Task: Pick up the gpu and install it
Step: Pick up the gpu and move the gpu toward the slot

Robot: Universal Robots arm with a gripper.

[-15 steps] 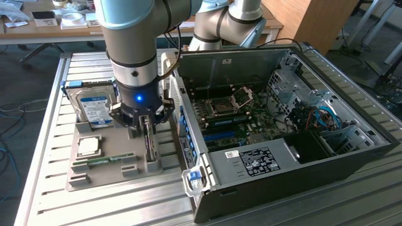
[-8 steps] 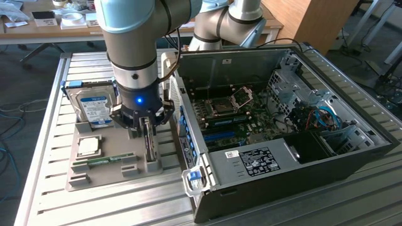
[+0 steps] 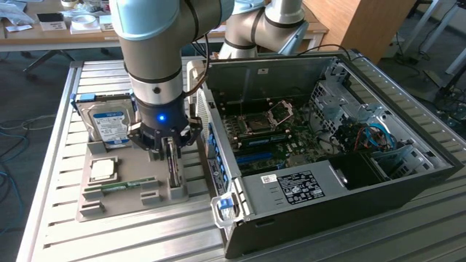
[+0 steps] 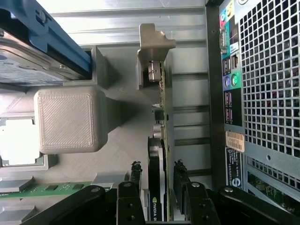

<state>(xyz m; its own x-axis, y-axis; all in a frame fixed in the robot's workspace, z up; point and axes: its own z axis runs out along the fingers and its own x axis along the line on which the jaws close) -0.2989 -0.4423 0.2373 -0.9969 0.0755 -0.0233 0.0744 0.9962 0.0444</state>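
The gripper (image 3: 169, 146), fingers spread, straddles the gpu (image 3: 174, 173), which stands on edge in a grey holder (image 3: 175, 192). A centred, square grip would likely avoid tilting it.

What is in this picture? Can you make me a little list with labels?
Gripper: black robot gripper, open, fingers straddling the card
Card: thin dark gpu circuit board, standing on edge in grey plastic holder tray
Nearby: silver hard drive with blue-white label, same tray
Computer: open black metal case, beside tray, on the exterior view's right
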